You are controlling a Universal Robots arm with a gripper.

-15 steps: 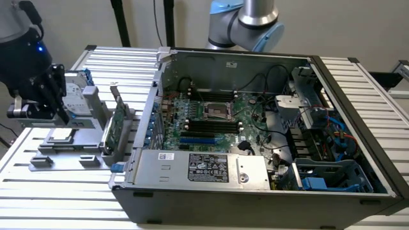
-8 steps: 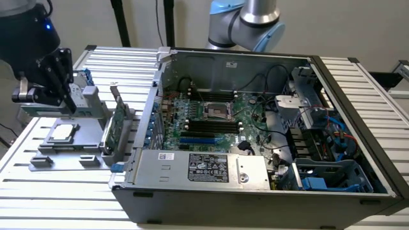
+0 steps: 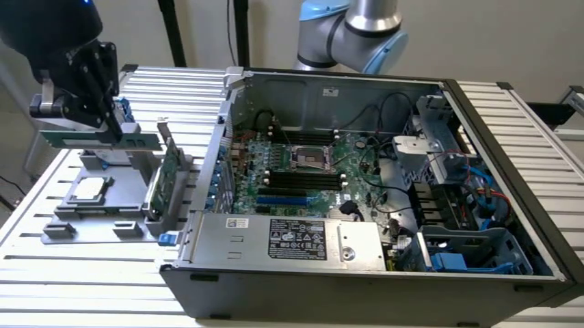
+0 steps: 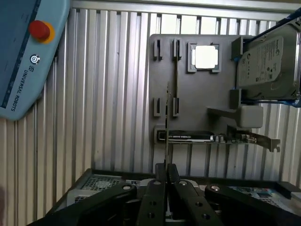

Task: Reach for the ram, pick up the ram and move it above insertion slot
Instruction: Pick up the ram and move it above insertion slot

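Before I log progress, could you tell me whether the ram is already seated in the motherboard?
No, the gripper holds the ram above the grey fixture.

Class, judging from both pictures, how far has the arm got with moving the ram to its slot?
Done: the ram is lifted off the grey holder tray. In hand: the gripper is shut on it, edge-on in the wrist view. Left: it is not yet above the motherboard's slots inside the open computer case.

exterior high oblique, wrist straight down
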